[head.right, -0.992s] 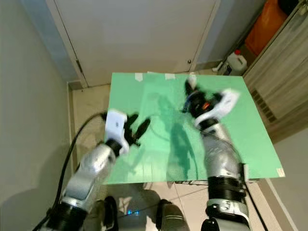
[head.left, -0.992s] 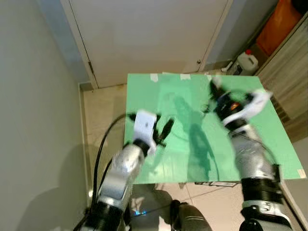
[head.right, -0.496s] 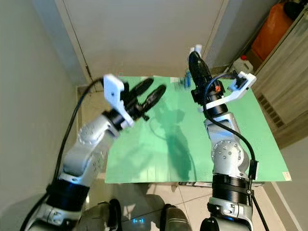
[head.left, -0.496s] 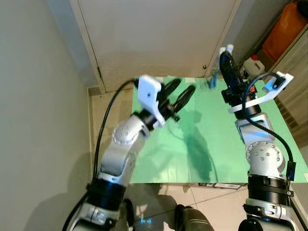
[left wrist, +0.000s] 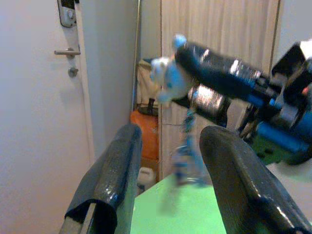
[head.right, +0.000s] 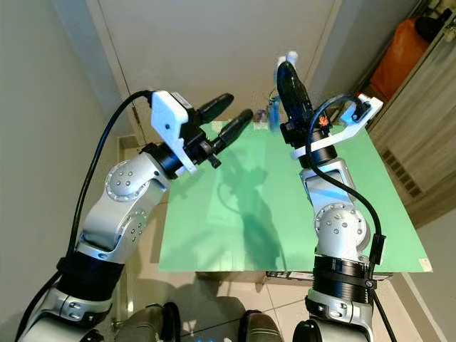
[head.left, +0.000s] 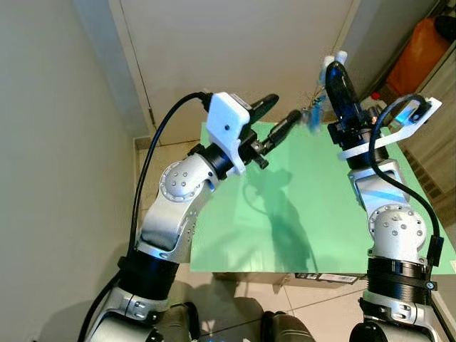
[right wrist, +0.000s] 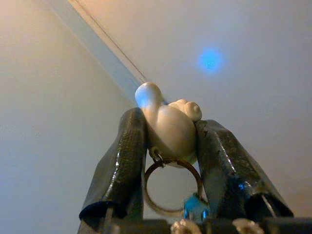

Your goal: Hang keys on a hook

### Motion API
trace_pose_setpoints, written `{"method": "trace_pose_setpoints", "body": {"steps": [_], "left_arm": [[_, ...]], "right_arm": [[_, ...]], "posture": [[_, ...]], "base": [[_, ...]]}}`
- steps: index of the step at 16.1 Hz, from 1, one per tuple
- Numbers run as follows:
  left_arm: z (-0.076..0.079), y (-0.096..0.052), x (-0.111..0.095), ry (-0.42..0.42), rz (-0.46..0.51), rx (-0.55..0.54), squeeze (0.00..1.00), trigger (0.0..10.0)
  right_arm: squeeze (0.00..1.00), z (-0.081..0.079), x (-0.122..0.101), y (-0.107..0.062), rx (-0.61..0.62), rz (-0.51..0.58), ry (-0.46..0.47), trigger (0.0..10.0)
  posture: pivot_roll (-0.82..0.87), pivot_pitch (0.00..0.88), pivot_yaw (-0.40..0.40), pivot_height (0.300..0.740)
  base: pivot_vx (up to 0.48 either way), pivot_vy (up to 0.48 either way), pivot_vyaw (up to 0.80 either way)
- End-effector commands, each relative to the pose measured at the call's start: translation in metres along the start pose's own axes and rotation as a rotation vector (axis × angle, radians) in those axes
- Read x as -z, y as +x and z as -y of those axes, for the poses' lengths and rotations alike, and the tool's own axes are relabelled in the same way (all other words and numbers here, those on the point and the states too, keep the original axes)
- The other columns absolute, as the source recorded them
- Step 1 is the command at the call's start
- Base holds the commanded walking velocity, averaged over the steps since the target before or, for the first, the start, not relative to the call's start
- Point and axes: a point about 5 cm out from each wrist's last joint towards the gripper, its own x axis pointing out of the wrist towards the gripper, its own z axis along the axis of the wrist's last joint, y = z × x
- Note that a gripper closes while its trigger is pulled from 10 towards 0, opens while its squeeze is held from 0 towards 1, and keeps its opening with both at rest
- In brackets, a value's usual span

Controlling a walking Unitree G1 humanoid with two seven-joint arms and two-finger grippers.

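My right gripper (head.left: 333, 65) is raised, pointing up, and shut on a white figurine charm (right wrist: 168, 124). From the charm hang a metal key ring (right wrist: 170, 187) and the blue-beaded keys (head.left: 313, 114), which are blurred as they dangle. My left gripper (head.left: 281, 112) is raised too and open, its fingertips just left of the hanging keys. In the left wrist view the keys (left wrist: 187, 156) hang between and beyond its two black fingers (left wrist: 112, 170), and it is not touching them.
A green table top (head.left: 320, 206) lies below both arms. A white door (head.left: 235, 43) stands behind it, its handle (left wrist: 66, 51) seen from the left wrist. An orange container (head.left: 420, 50) and wood-panelled furniture (head.left: 442, 121) are at the right.
Both arms have lifted from low over the green top to chest height. The right gripper now points up with the keys, and the left gripper has closed in on them. The camera tilted up.
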Motion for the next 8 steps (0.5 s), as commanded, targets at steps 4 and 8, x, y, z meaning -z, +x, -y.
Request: {"method": "trace_pose_setpoints", "body": {"steps": [4, 8], "left_arm": [[0.0052, 0.008, -0.0143, 0.062, 0.036, 0.033, 0.0, 10.0], [0.0074, 0.0093, -0.0173, 0.063, 0.046, 0.036, 0.0, 10.0]], "right_arm": [[0.0, -0.0166, 0.0006, 0.0032, -0.067, -0.027, 0.012, 10.0], [0.0, -0.0204, 0.0067, 0.0007, -0.079, -0.063, 0.016, 10.0]], "posture": [[-0.09, 0.091, -0.008, 0.74], [-0.09, 0.092, -0.007, 0.74]], "base": [[0.0, 0.0, 0.0], [0.0, 0.0, 0.0]]}}
